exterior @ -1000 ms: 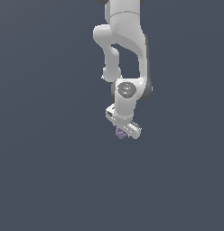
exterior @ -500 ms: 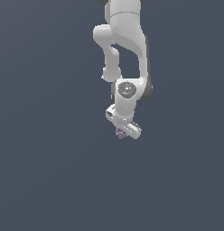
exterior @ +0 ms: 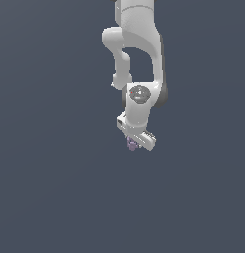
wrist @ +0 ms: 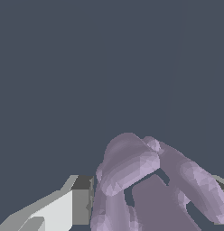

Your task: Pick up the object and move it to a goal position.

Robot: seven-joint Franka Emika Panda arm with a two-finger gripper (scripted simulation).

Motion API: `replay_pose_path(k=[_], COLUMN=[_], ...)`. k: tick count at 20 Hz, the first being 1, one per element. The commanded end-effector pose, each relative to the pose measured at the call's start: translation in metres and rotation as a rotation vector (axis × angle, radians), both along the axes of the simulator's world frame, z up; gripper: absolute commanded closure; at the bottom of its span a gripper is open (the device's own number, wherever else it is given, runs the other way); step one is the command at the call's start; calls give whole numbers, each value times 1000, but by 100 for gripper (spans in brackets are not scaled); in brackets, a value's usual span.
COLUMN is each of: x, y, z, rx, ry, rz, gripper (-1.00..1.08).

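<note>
The object [wrist: 145, 180], a pale-purple lump of rounded, ribbed segments with dark gaps between them, fills the space close in front of the end effector [wrist: 150, 203]. One white-and-grey finger [wrist: 64, 207] with a dark tip lies right against one side of it; on the far side only a sliver of a second finger [wrist: 221, 185] shows past the lump. Beyond them is a plain, even slate-grey surface [wrist: 86, 67].

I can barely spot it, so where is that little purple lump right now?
In the exterior view the purple lump sits just right of centre, tucked under the white arm's tool; the wrist view shows it between the tool's fingers.
</note>
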State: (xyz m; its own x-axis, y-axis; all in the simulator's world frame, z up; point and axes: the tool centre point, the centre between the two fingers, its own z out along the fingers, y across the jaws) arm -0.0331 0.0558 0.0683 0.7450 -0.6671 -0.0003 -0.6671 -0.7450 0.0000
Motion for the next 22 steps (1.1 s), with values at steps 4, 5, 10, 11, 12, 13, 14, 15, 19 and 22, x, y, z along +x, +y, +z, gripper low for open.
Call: replay_pose_path(k=[4, 5, 10, 11, 12, 13, 14, 15, 19, 22], x=[2, 3, 5, 6, 7, 8, 8, 9, 12, 15], y=[4, 5, 11, 13, 14, 15, 17, 18, 24, 28], z=[34, 42, 90, 101, 113, 124, 135, 146, 190, 222], rx=[0, 0, -1, -1, -1, -1, -1, -1, -2, -2], ry=[-1, -1, -1, -1, -1, -1, -1, -1, -1, -1], rz=[0, 0, -1, -1, -1, -1, -1, -1, -2, -2], gripper=[108, 108, 108, 108, 108, 108, 108, 108, 108, 108])
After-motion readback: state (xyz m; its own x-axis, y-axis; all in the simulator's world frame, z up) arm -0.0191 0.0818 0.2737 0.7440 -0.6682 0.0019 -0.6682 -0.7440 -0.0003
